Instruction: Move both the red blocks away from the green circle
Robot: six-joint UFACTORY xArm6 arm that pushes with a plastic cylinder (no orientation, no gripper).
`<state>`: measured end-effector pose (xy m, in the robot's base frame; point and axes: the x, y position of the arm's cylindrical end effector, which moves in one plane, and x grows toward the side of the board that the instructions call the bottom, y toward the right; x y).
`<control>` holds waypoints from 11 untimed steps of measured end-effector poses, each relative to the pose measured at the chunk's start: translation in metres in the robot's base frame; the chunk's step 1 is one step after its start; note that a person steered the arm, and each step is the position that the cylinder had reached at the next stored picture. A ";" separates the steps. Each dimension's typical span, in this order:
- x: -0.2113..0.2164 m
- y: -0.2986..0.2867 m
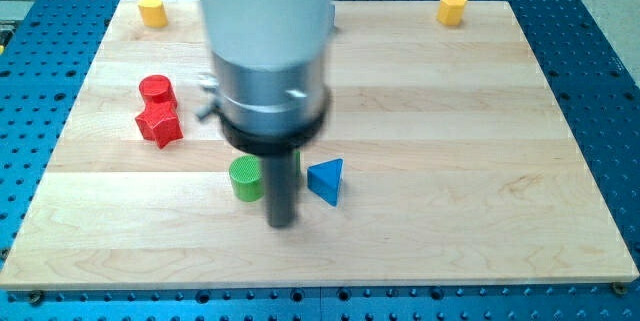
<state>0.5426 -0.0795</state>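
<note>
A red circle block [155,90] and a red star block [159,124] sit touching each other at the view's left. The green circle [245,178] stands near the middle, to their lower right. My tip [283,225] is at the end of the dark rod, just right of and slightly below the green circle, close to it. A blue triangle [326,180] lies right of the rod. A second green block behind the rod is mostly hidden.
A yellow block [152,9] sits at the top left corner and another yellow block [452,7] at the top right of the wooden board [480,161]. The arm's wide body hides the board's upper middle.
</note>
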 end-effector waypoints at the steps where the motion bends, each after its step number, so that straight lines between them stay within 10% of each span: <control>1: -0.039 -0.106; 2: -0.008 -0.058; 4: -0.111 -0.021; 6: -0.036 -0.080; 9: -0.071 -0.121; 11: -0.176 -0.083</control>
